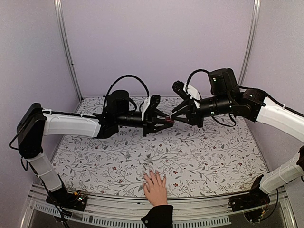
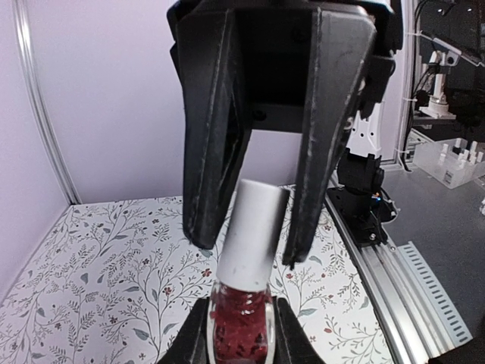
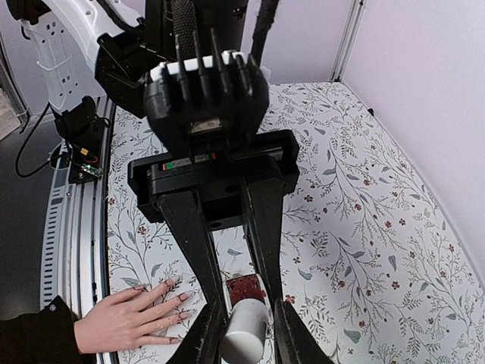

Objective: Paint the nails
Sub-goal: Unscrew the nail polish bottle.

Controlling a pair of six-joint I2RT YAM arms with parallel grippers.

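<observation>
Clamping the dark-red bottle in my left gripper, I hold it in the air above the floral table. My right gripper is closing around its white cap. The nails tip a human hand lying flat, fingers spread, at the table's near edge, apart from both grippers.

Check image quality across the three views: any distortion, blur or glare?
Top external: wide-angle lens bows the silver metal frame posts; light even, no glare. Left wrist: small dark-red glass bottle and white cylindrical cap look slightly soft up close. Right wrist: cap blurred at bottom edge; light-skinned human hand sharp.
</observation>
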